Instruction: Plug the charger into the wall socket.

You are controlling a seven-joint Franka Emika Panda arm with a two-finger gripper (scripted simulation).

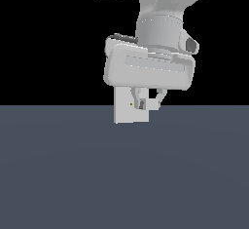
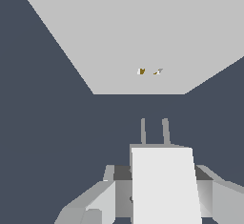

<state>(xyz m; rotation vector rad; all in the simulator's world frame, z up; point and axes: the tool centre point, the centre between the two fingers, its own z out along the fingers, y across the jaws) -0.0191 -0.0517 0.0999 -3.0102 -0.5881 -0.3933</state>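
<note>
The wall socket (image 1: 124,114) is a flat white square plate standing upright on the floor, partly hidden behind my hand in the exterior view. In the wrist view the wall socket (image 2: 124,37) fills the far side, and its two orange holes (image 2: 141,71) show near its centre. My gripper (image 1: 149,101) is shut on the charger (image 1: 152,105), a small white-grey block. The wrist view shows the charger (image 2: 164,185) between my fingers (image 2: 95,201), with two thin prongs (image 2: 143,131) pointing at the plate. A strip of floor separates the prongs from the plate.
A dark blue-grey floor (image 1: 121,174) spreads under everything, with a black background behind. The arm's bulky white wrist (image 1: 151,67) hangs above the socket plate and covers its top part.
</note>
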